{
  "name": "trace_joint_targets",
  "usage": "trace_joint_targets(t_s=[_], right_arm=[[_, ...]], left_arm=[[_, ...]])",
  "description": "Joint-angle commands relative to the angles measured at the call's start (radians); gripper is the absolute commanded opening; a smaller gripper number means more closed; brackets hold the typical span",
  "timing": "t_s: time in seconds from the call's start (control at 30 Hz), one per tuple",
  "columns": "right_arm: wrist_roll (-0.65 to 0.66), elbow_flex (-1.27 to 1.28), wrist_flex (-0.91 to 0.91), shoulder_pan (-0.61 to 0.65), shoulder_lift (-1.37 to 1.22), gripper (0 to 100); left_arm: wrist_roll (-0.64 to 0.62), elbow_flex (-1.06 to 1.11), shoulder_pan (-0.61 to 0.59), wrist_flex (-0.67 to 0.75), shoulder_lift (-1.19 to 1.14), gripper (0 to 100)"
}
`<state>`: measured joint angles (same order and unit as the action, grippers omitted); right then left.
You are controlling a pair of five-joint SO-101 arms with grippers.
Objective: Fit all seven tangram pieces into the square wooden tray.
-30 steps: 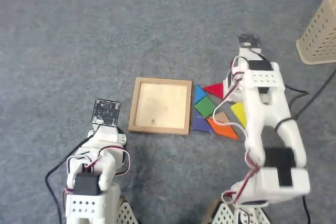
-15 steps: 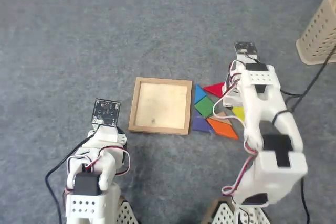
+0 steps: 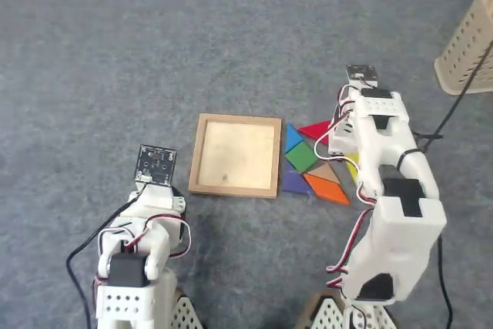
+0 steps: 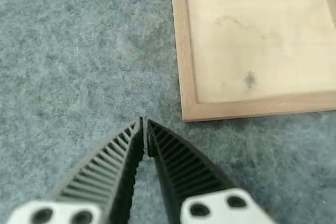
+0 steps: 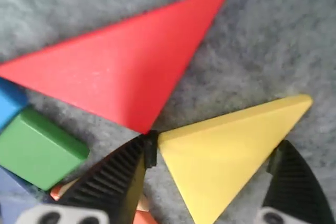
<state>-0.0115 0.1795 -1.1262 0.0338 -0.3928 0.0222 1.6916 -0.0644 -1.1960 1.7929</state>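
The yellow triangle (image 5: pixel 226 156) lies flat on the grey carpet (image 3: pixel 115 59), on the far side of the loose tangram cluster from the square wooden tray (image 3: pixel 235 119). Its square corner is turned toward the tray and its longest edge faces away from it, with one sharp tip pointing outward. The right gripper (image 5: pixel 212 153) stands over it with jaws spread wide. One fingertip sits at the square corner and the other at the long edge, so the piece is bracketed rather than lifted. In the high view only a sliver of the yellow triangle (image 3: pixel 352 167) shows beside the right arm. The red triangle (image 5: pixel 121 72) lies just beside it, square corner almost touching the yellow's corner, its long edge on the side away from the yellow piece. Nearer the tray sit the green square (image 3: pixel 301 156), the blue piece (image 3: pixel 293 138) and the purple piece (image 3: pixel 293 182), all close against the tray's rim on the right arm's side. The tan piece (image 3: pixel 325 171) and the orange piece (image 3: pixel 327 189) lie just beyond them. The tray holds no pieces. The left gripper (image 4: pixel 144 124) hangs over the carpet near the tray's rim on the opposite side, jaws nearly together with a thin gap, holding nothing. A slatted basket (image 3: pixel 470 44) stands well apart from the tray, past the pieces.
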Motion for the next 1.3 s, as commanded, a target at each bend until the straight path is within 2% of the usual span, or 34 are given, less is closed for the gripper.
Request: trace_joint_targets(t_s=[0.0, 0.1, 0.17, 0.43, 0.6, 0.87, 1.27], right_arm=[[0.012, -0.051, 0.010, -0.010, -0.004, 29.9], [0.011, -0.051, 0.018, -0.013, -0.013, 21.7], [0.011, -0.051, 0.018, -0.012, -0.013, 19.8], [0.020, -0.044, 0.016, -0.007, 0.010, 20.3], [0.120, 0.012, 0.038, -0.008, 0.091, 20.2], [0.295, 0.315, 0.222, 0.039, 0.355, 20.2], [0.307, 0.399, 0.246, 0.065, 0.486, 20.1]], left_arm=[[-0.009, -0.005, -0.005, -0.005, 0.005, 1], [-0.009, -0.005, -0.005, -0.005, 0.005, 1], [-0.009, -0.005, -0.005, -0.005, 0.005, 1], [-0.009, -0.005, -0.005, -0.005, 0.005, 1], [-0.009, -0.005, -0.005, -0.005, 0.005, 1], [-0.009, -0.005, -0.005, -0.005, 0.005, 1], [-0.009, -0.005, -0.005, -0.005, 0.005, 1]])
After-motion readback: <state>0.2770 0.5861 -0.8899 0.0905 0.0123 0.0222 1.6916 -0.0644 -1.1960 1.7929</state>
